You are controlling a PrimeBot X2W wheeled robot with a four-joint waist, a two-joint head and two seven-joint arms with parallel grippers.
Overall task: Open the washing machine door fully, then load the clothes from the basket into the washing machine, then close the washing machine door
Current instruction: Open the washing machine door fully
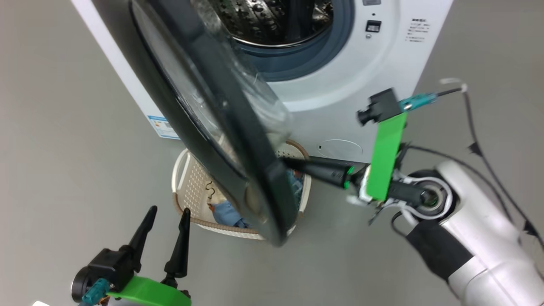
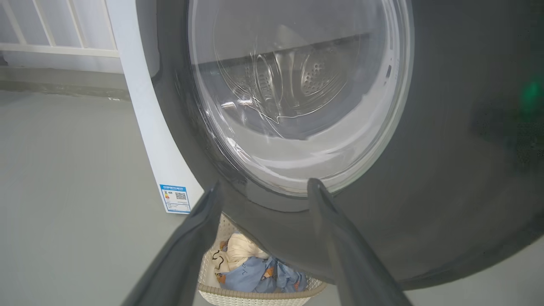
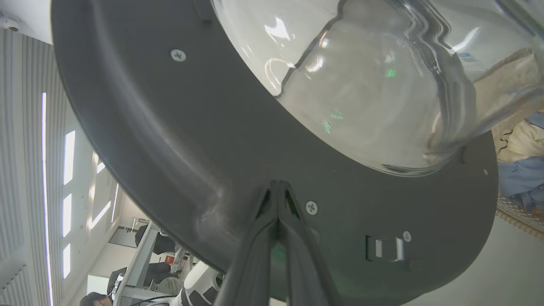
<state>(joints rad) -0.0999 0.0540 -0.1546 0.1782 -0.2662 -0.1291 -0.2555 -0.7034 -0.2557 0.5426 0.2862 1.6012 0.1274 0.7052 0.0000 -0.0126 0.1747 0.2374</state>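
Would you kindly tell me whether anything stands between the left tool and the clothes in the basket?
Yes: the washing machine door, only partly open, hangs over the basket, its black rim covering much of the clothes. The open left tool sits on the door's outer side. The shut right tool touches the door's inner face.

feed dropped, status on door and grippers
Right gripper, jaws shut, tips at inner rim of washing machine door. Left gripper open, empty. Door partly open, overhanging the basket of clothes.

Looks like an office-type test lab: the white washing machine (image 1: 361, 85) stands free on a bare grey floor (image 1: 63, 148), with a desk (image 3: 136, 263) and long light panels (image 3: 68, 157) beyond.
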